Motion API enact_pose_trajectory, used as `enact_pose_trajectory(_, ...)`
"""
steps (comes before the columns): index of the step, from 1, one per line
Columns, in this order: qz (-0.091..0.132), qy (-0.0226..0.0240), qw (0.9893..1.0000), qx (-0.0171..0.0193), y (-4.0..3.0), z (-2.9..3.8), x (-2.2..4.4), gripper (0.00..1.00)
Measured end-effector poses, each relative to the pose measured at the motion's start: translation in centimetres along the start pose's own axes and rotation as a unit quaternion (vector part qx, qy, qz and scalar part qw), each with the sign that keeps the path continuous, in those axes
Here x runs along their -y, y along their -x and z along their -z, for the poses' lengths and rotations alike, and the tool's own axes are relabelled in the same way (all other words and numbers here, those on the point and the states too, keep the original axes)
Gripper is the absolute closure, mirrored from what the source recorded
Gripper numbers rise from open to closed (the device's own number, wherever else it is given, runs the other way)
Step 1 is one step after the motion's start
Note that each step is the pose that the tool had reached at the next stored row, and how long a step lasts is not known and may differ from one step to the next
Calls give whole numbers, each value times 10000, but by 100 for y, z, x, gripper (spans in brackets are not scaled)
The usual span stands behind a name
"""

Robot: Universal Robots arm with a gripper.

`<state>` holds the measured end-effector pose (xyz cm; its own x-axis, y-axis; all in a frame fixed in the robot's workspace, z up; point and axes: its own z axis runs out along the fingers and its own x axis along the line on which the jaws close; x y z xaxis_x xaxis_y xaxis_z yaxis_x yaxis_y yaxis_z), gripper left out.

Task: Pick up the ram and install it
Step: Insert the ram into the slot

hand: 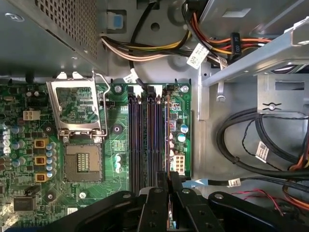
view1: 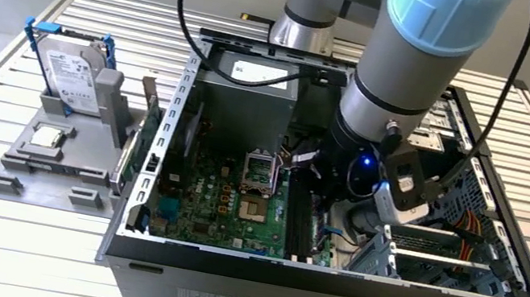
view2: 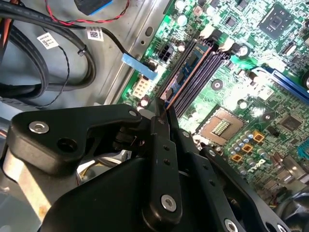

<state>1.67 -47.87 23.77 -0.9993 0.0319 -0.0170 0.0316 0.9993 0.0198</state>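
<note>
Now — tool clamped on ram | ram in motherboard slot | inside case

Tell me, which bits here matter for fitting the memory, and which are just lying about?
In the job: long thin circuit-board ram stick, pinched by the black fingers at the black motherboard slots.
Lying about: boxy silver hard drive in blue frame; small square silver processor chip.
</note>
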Motion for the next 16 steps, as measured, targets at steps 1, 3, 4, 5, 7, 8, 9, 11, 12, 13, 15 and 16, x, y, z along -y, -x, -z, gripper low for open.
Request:
enact_pose_trajectory(1, 0, -1, 10000, 0, 0, -9, 0, 100)
enact_pose_trajectory(3, 0, -1, 10000, -1, -2, -27, 1, 100)
enact_pose_trajectory(4, 0, -2, 10000, -1, -3, -34, 1, 100)
enact_pose_trajectory(5, -1, -2, 10000, -1, -8, -37, 2, 100)
enact_pose_trajectory(7, 0, -2, 10000, -1, -15, -43, 2, 100)
enact_pose_trajectory(8, 0, -2, 10000, -1, -19, -46, 2, 100)
enact_pose_trajectory(9, 0, -1, 10000, -2, -22, -50, 2, 100)
enact_pose_trajectory(11, 0, -1, 10000, -3, -25, -60, 2, 100)
enact_pose_trajectory(12, 1, -1, 10000, -5, -26, -65, 2, 100)
enact_pose_trajectory(13, 0, -1, 10000, -6, -27, -70, 3, 100)
enact_pose_trajectory(15, 0, -3, 10000, -9, -28, -77, 3, 100)
enact_pose_trajectory(16, 0, -3, 10000, -10, -29, -79, 4, 100)
